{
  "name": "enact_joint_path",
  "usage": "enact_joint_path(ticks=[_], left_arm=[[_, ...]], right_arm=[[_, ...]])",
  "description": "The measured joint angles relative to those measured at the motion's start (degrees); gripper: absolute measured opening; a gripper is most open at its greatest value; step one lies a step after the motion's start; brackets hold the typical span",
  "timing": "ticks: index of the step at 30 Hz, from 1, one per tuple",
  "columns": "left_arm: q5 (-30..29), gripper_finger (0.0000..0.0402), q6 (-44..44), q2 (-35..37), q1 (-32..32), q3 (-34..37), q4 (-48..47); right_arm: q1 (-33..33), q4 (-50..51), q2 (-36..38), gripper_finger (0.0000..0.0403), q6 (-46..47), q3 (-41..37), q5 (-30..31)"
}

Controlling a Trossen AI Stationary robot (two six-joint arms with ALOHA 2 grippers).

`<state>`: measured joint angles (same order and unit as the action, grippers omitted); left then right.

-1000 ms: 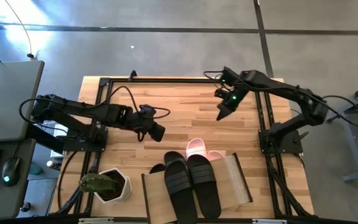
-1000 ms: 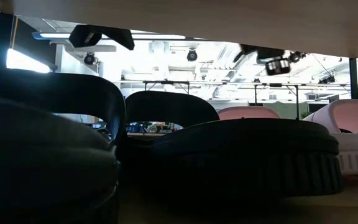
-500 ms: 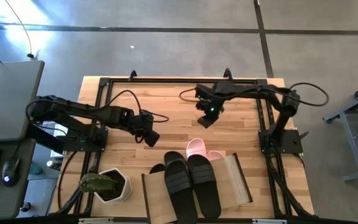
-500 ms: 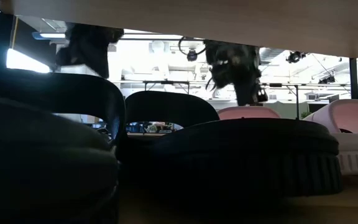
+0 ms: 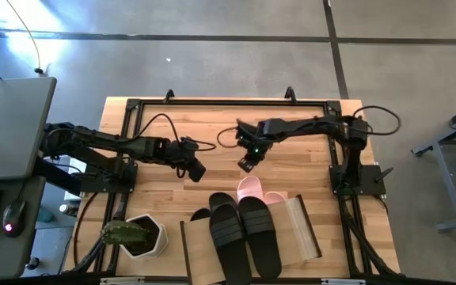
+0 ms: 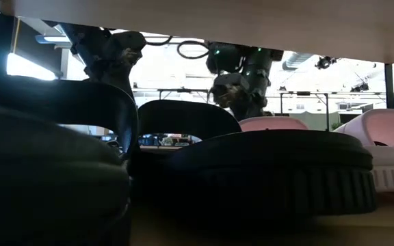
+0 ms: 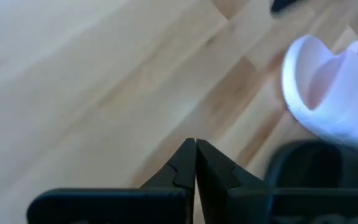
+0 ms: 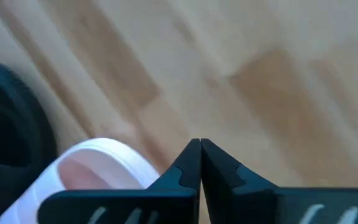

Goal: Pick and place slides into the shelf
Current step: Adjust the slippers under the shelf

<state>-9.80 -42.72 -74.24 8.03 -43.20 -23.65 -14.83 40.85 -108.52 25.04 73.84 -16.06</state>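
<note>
The light-wood shelf (image 5: 307, 229) stands at the table's near edge. A black pair of slides (image 5: 244, 233) lies on its top panel. The pink-and-white pair (image 5: 253, 190) sticks out from under the shelf on its far side, with another black slide (image 5: 200, 214) beside it. In the low view, black slides (image 6: 265, 171) and pink slides (image 6: 382, 147) rest under the shelf. My left gripper (image 5: 198, 172) hovers left of the pink slides, shut and empty. My right gripper (image 5: 245, 165) hovers just beyond the pink slide (image 8: 98, 165), shut and empty.
A white hexagonal pot with a cactus (image 5: 137, 236) sits at the near left corner, beside the shelf. Bare wood tabletop (image 5: 228, 127) spreads across the far half. A black frame rail (image 5: 212, 101) runs along the far edge.
My right gripper has swung from the far right of the table toward the left and the near edge, ending just beyond the pink slides. My left gripper has come down, staying in about the same place over the table. The slides have stayed in place.
</note>
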Motion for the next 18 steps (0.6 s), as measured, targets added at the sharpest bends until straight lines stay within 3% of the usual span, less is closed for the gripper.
enact_joint_path(ticks=[7,13,18], left_arm=[[-3.5,0.0001,2.0,0.0,-0.1,0.0,0.8],[-3.6,0.0001,2.3,0.0,-0.1,0.0,0.8],[-3.3,0.0001,2.2,0.0,-0.1,0.0,0.8]], right_arm=[[2.7,0.4,-5.9,0.0000,0.0,-0.1,-2.9],[4.9,-0.3,-6.0,0.0000,0.0,0.0,-2.3],[8.2,0.2,-6.0,0.0000,-2.3,-0.1,-7.1]])
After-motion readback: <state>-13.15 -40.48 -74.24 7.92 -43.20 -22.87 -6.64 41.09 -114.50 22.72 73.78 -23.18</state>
